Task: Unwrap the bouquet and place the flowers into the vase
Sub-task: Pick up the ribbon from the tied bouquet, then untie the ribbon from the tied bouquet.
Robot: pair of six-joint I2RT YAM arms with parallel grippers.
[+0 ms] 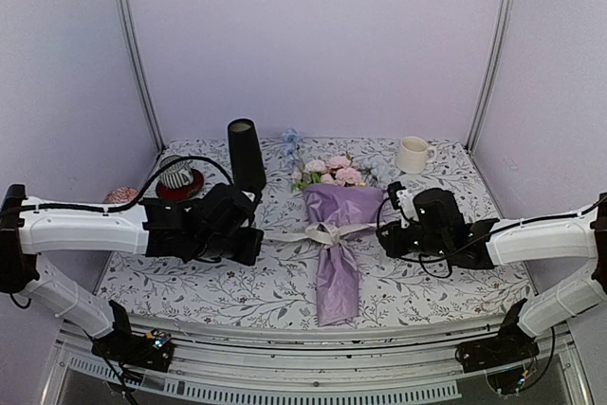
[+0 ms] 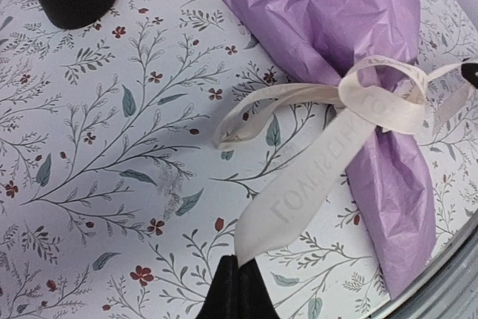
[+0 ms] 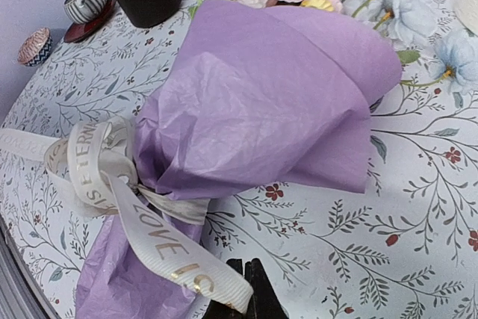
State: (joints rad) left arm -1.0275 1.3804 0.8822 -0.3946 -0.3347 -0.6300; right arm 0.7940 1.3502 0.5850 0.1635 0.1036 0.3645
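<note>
The left arm [image 1: 85, 230] reaches in level from the left, and the right arm [image 1: 541, 239] from the right, wrists low and facing each other. The left gripper [image 2: 237, 278] is closed, pinching a ribbon [image 2: 314, 177] tail. The right gripper [image 3: 251, 282] is closed too; whether it holds anything is unclear.

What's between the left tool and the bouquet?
Only a tail of the cream ribbon, pinched in the left tool and running to the knot on the bouquet. The left wrist view shows it.
</note>
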